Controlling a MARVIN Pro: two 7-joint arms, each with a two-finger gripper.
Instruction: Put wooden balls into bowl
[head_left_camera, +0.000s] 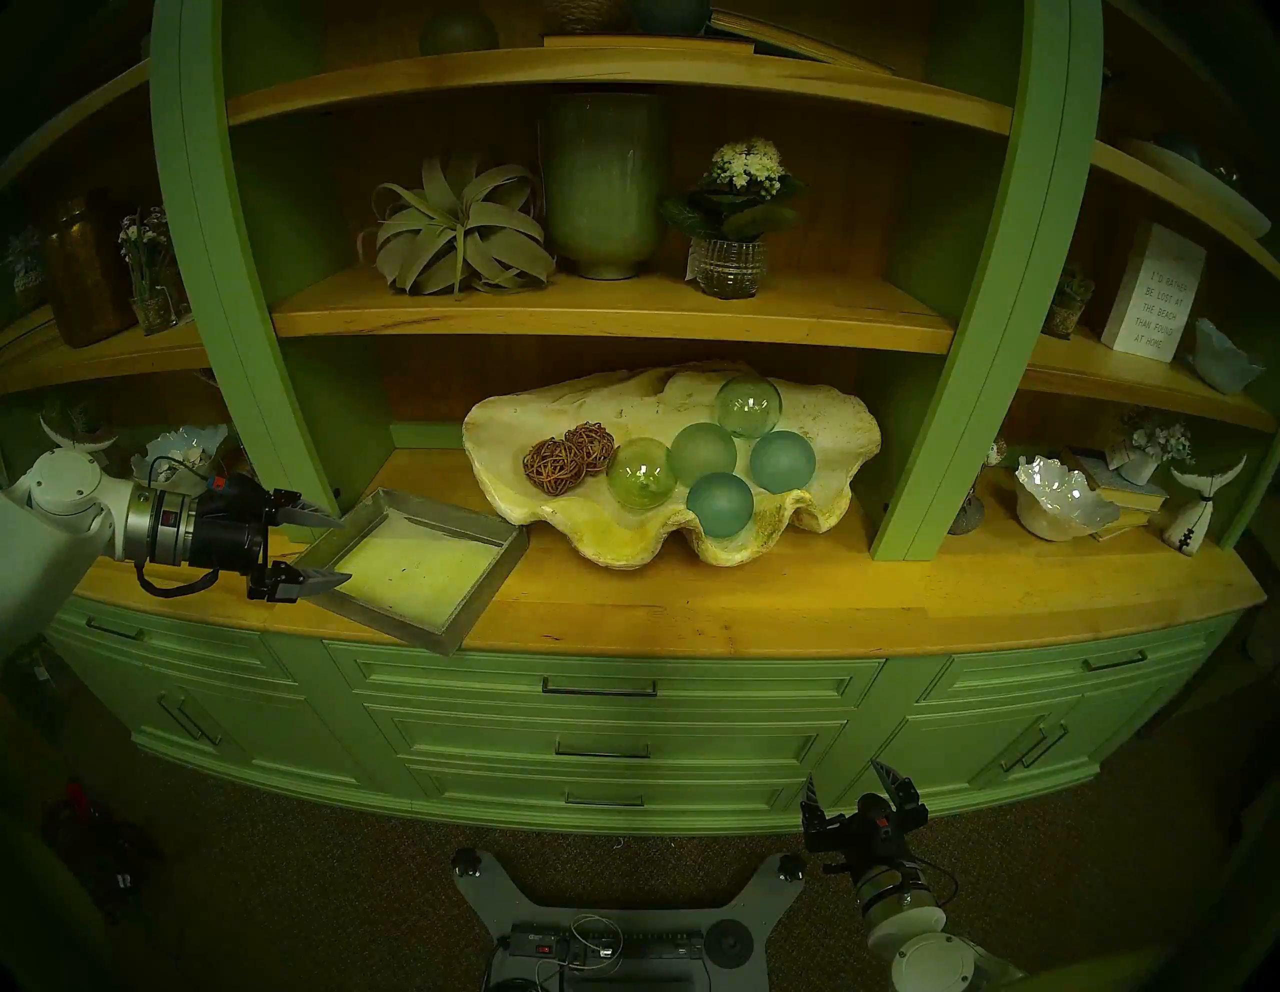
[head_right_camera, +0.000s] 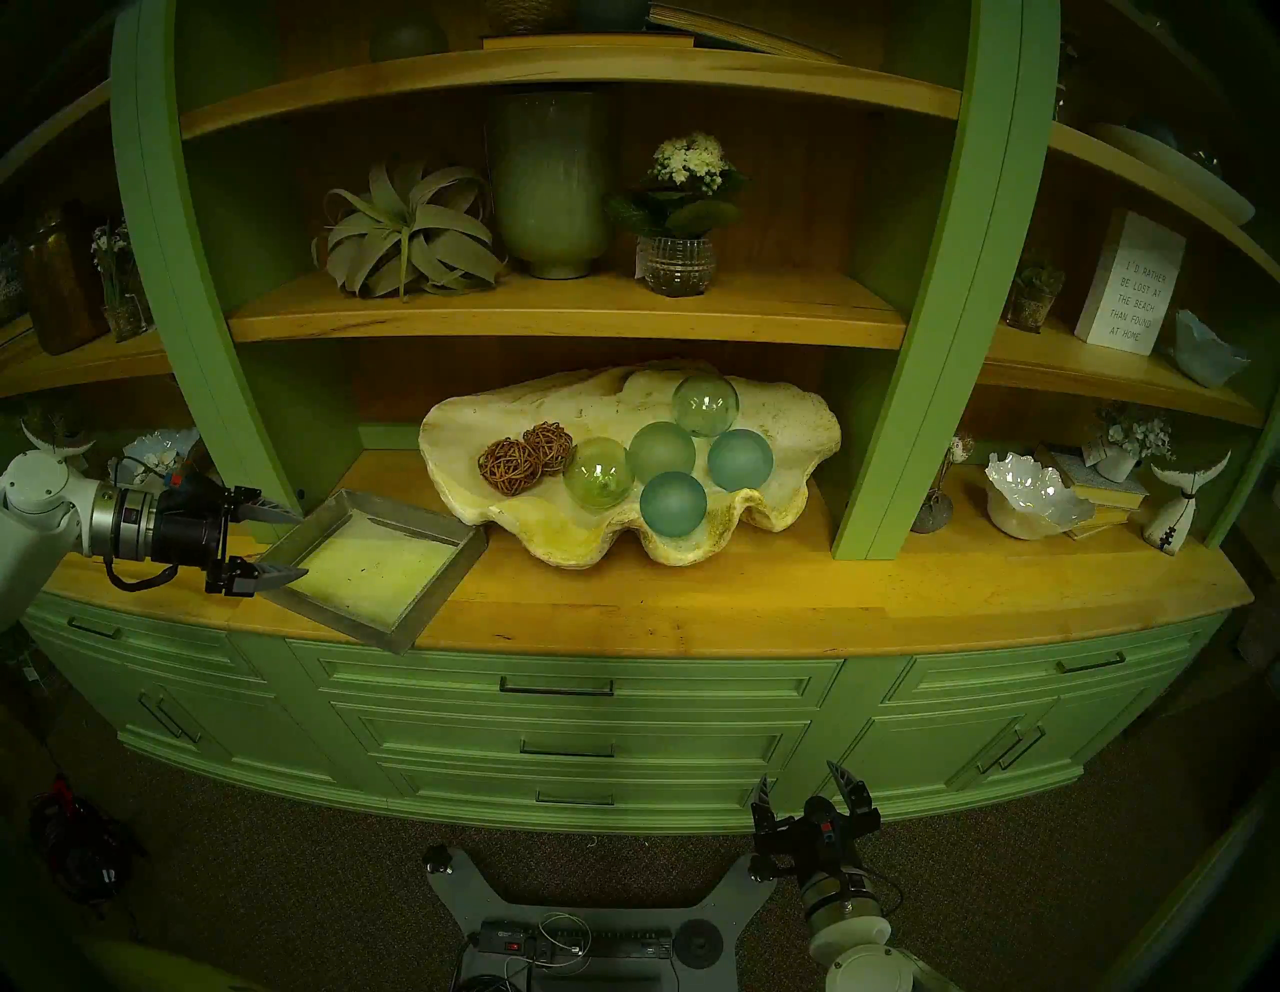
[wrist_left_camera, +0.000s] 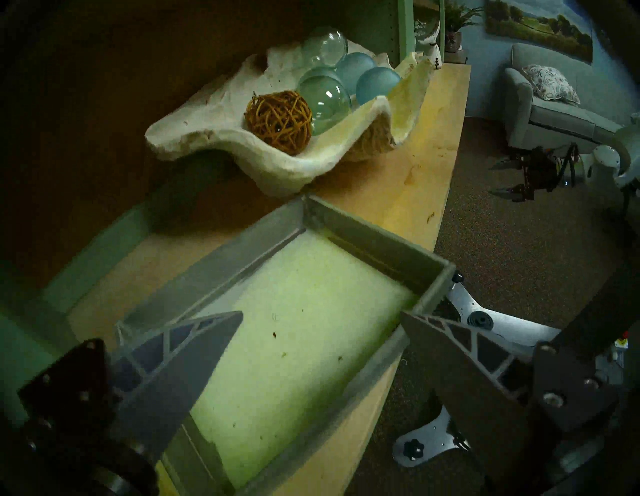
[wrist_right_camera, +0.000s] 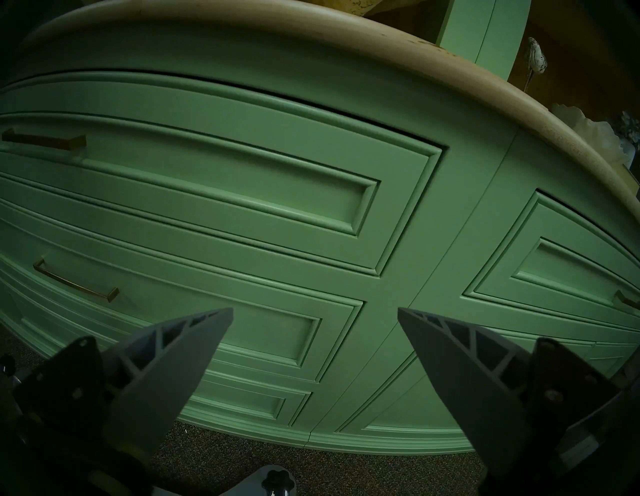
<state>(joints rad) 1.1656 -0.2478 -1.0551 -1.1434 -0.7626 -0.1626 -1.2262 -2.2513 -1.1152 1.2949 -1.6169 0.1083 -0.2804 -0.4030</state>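
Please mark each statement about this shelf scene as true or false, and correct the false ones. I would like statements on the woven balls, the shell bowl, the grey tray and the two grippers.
1. Both woven balls lie inside the shell bowl. True.
2. The grey tray holds one woven ball. False: no ball is in the tray.
3. The left gripper is open and holds nothing. True.
4. The right gripper is shut on a glass sphere. False: it is open and empty, low in front of the drawers.
5. The glass spheres lie on the counter beside the shell. False: they lie inside the shell bowl.
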